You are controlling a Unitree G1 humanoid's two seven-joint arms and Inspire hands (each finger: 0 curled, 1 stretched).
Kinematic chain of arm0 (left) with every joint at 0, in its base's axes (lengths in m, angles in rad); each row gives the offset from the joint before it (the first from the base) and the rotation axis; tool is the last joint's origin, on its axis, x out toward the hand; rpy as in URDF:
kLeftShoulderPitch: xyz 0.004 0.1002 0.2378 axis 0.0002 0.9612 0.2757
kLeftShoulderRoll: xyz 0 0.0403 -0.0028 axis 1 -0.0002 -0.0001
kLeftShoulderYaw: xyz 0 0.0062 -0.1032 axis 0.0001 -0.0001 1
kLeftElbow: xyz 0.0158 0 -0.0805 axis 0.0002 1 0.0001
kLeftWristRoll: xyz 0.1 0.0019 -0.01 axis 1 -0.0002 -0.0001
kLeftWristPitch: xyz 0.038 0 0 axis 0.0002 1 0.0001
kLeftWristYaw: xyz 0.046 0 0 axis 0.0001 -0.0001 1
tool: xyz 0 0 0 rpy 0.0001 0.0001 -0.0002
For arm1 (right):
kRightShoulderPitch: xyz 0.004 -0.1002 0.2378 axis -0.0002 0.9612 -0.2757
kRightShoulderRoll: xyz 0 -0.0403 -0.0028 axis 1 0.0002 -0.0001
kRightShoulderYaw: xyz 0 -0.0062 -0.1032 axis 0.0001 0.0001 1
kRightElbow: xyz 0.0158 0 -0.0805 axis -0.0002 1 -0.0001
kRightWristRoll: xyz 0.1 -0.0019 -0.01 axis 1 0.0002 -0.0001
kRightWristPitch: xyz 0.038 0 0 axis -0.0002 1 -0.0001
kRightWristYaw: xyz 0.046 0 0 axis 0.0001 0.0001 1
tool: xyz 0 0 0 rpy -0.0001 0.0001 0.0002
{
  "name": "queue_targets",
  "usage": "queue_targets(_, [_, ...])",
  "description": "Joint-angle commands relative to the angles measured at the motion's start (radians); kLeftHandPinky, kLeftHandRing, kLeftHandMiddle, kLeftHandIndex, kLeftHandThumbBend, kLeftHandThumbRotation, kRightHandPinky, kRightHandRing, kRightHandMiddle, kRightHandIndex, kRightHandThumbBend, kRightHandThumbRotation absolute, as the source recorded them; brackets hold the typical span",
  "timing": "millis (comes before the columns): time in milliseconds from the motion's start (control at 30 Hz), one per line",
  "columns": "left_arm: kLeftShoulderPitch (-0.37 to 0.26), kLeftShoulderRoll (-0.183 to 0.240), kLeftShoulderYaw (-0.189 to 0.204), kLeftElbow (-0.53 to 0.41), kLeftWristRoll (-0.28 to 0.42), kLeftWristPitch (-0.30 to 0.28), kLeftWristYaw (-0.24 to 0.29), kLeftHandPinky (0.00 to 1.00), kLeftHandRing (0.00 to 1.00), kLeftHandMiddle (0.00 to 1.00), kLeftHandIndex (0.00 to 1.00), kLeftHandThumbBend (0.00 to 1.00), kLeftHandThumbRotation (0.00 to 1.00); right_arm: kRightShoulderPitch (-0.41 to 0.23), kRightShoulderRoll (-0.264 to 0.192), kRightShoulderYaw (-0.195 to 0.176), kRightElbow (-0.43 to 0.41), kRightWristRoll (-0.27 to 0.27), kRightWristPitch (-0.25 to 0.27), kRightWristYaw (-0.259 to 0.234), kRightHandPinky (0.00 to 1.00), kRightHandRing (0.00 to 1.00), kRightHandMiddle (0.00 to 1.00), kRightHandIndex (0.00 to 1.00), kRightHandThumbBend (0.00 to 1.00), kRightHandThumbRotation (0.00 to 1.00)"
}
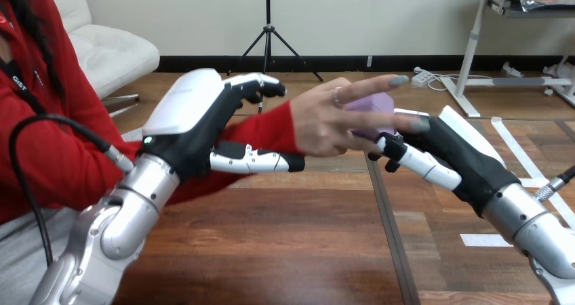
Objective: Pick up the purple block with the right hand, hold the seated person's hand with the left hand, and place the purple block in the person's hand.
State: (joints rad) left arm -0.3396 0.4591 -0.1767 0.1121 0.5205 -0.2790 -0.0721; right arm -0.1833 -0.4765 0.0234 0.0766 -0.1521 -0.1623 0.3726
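Your left hand [193, 125] is open around the person's wrist [288, 125]. Its fingers [261, 83] curl over the top of the red sleeve and its thumb [258, 161] lies along the underside, so the arm sits between them. That step of the task does not read as done.

Your right hand [461, 152] comes in from the right and meets the person's hand [325, 122] almost head-on. The purple block [373, 105] is raised between the two, level with both. It lies just behind the person's outstretched fingers and right up against the front of your right hand. The person's fingers cover the place where block and right hand meet. So you cannot tell whether that hand grips the block or has let it go.

Judging from where things lie, the pick-up is done, since the block is up at hand height and at the person's hand. The hold on the wrist is not in place, but you are late in the last step, the placing.

What also looks left is the handover itself. The person's fingers are spread and pointing past the block, not closed round it, so the block may not yet be carried by their hand. You would want it resting firmly against their palm before your right hand gives it up. If you let go too soon, it could slip out between the two hands.
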Motion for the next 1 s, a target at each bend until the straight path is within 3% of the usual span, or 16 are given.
queue_targets(0, [0.011,0.012,0.024,-0.038,-0.008,0.003,0.0,0.7,0.75,0.77,0.75,1.0,0.64,-0.014,-0.016,-0.042,-0.011,0.039,-0.019,0.004,0.52,0.65,0.7,0.73,0.97,1.0])
queue_targets(200, [0.082,0.009,0.022,0.015,-0.003,-0.044,0.049,0.69,0.74,0.77,0.74,0.97,0.66,0.011,-0.013,-0.058,-0.014,0.077,-0.028,0.012,0.53,0.65,0.7,0.73,0.98,1.0])
queue_targets(700, [0.127,0.006,0.036,0.091,-0.075,-0.11,0.044,0.66,0.74,0.78,0.75,0.89,0.7,0.035,-0.015,-0.068,-0.019,0.099,-0.045,0.018,0.55,0.65,0.7,0.74,1.0,1.0])
queue_targets(967, [0.162,0.002,0.042,0.147,-0.105,-0.172,0.073,0.64,0.74,0.78,0.75,0.89,0.73,0.059,-0.014,-0.074,-0.026,0.103,-0.057,0.015,0.55,0.65,0.7,0.74,1.0,1.0])
